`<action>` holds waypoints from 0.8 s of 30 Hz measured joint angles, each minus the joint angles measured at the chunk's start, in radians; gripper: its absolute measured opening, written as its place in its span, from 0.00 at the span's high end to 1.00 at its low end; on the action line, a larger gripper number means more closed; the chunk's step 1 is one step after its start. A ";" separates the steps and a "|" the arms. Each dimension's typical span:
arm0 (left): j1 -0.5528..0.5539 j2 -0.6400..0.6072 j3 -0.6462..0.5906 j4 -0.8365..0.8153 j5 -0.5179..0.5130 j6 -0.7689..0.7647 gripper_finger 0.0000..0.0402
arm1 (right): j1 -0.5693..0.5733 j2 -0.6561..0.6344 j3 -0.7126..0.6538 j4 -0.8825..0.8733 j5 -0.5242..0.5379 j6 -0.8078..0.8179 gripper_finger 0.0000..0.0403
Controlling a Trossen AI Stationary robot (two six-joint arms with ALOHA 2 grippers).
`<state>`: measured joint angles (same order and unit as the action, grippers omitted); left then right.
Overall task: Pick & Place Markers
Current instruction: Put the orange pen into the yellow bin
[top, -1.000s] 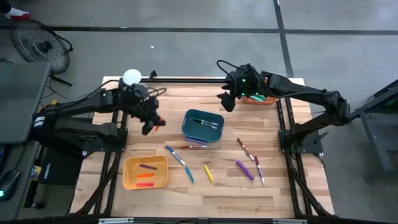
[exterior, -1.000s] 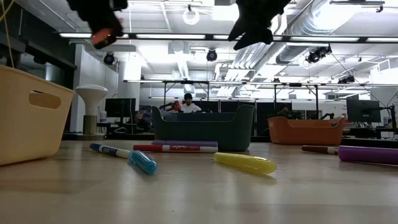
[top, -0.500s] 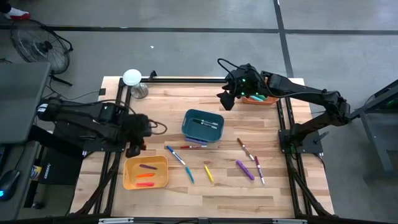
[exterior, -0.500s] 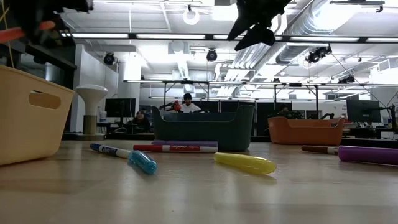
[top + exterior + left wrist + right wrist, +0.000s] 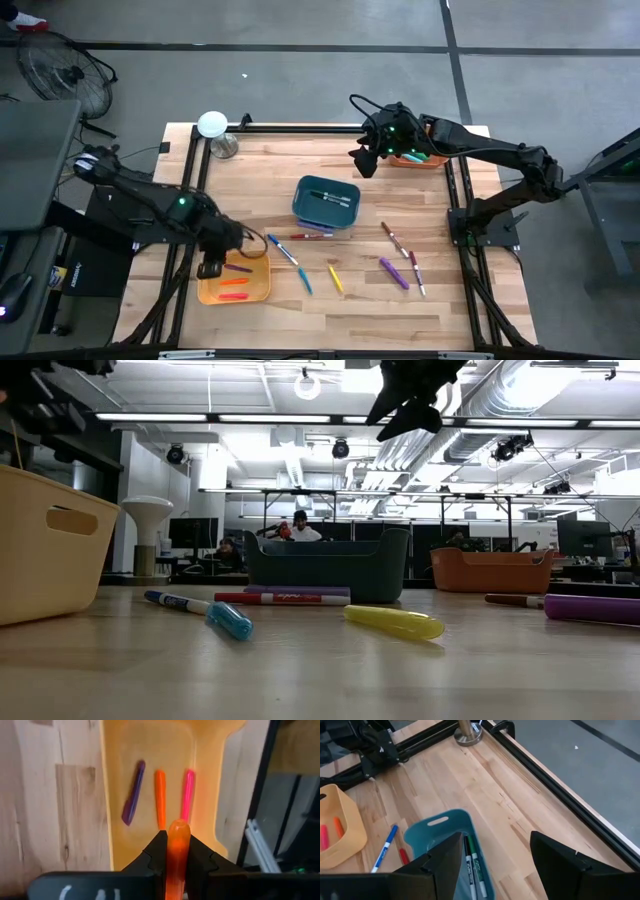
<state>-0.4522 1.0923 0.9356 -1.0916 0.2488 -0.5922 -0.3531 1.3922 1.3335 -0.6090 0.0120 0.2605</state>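
The left gripper [image 5: 177,851] is pinched tight on an orange marker [image 5: 177,840] and hangs over the yellow bin [image 5: 115,795], where purple, orange and pink markers [image 5: 160,799] lie just ahead of its fingertips. The right gripper [image 5: 364,160] waits partly open above the table's far side, with the teal bin [image 5: 440,827] and its markers below and ahead of it.

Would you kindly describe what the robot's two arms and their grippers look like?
Both arms are dark, jointed and slim, with thin cables looping near the wrists. The left gripper has two black, angular wedge-shaped fingers. The right gripper has broad black fingers; green lights glow at its wrist.
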 joint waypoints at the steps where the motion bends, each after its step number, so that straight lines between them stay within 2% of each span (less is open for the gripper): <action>1: -0.010 0.020 0.000 0.000 0.000 0.000 0.93 | 0.000 0.000 0.000 0.000 0.000 -0.005 0.45; 10: -0.032 0.168 0.000 0.071 0.007 0.009 0.93 | 0.000 0.000 0.000 -0.003 -0.026 -0.052 0.45; 18: -0.033 0.301 0.000 0.113 0.079 0.012 0.93 | -0.001 0.000 0.000 -0.065 -0.030 -0.130 0.45; 24: -0.033 0.370 0.000 0.128 0.092 0.004 0.93 | -0.007 -0.019 0.000 -0.115 -0.053 -0.201 0.45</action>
<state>-0.4850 1.4620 0.9356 -0.9631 0.3405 -0.5886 -0.3601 1.3733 1.3338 -0.7243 -0.0414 0.0599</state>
